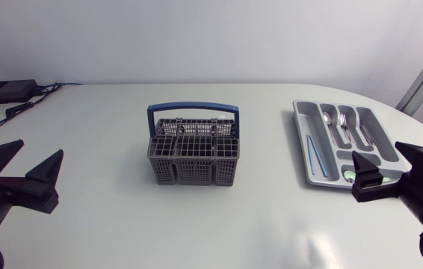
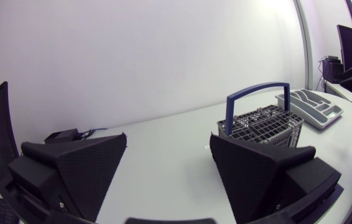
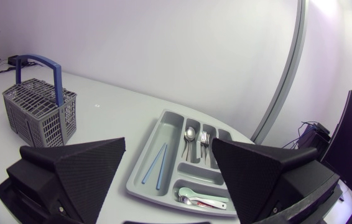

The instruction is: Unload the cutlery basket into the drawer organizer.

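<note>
I have my left gripper at the near left corner of the table. Its two fingers are spread wide apart and nothing is between them. In its wrist view the cutlery basket stands ahead of it, off past the right finger and well apart from it.

The basket is a grey mesh box standing upright near the middle of the table, with its blue handle raised over the far side. Grid lids cover the top, and I cannot tell whether anything is inside.

The drawer organizer lies flat on the right side of the table, well apart from the basket, with its long compartments running near to far. The leftmost long compartment holds a pair of thin blue sticks. A spoon lies in the next compartment and a fork in the one beside that. More metal pieces lie further right, but I cannot make them out. The crosswise compartment at the near end holds a pale green spoon with something red just beside it.

My right gripper is over the near right corner of the organizer. Its fingers are spread apart and empty, and the tray shows between them in its wrist view.

A small black box with cables sits at the far left edge of the table.
</note>
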You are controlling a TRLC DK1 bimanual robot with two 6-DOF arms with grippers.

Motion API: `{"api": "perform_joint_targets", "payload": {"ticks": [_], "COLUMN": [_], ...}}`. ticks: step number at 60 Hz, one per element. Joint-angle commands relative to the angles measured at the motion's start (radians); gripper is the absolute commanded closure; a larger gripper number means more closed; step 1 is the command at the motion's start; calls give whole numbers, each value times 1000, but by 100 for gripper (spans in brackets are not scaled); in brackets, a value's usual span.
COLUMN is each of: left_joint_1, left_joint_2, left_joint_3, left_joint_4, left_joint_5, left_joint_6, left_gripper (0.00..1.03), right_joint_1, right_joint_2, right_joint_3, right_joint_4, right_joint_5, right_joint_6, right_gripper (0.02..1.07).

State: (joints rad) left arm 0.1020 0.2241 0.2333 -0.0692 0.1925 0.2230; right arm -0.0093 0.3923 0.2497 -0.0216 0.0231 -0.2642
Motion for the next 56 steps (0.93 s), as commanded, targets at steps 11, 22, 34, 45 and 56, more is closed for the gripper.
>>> {"api": "perform_joint_targets", "payload": {"ticks": [11, 22, 34, 45, 56], "left_joint_1": [-35, -59, -85, -102, -102], "left_joint_2": [-76, -129, -187, -224, -224], "left_joint_3": [-90, -141, -198, -233, -233], "left_joint_4": [32, 45, 60, 69, 69], "left_joint_5": [-63, -109, -160, -192, -192], "left_joint_6": [-91, -138, -190, -223, -223], "left_gripper": [5, 5, 5, 5, 5], "right_joint_1": [0, 3, 7, 9, 9], "right_joint_2": [-129, -223, -327, -392, -392], "right_joint_3": [-95, -150, -211, -250, -250], "right_joint_4": [16, 18, 20, 22, 22], "right_joint_5": [-9, -14, -20, -23, -23], "right_joint_6": [99, 157, 223, 264, 264], "right_gripper": [7, 7, 7, 7, 7]}}
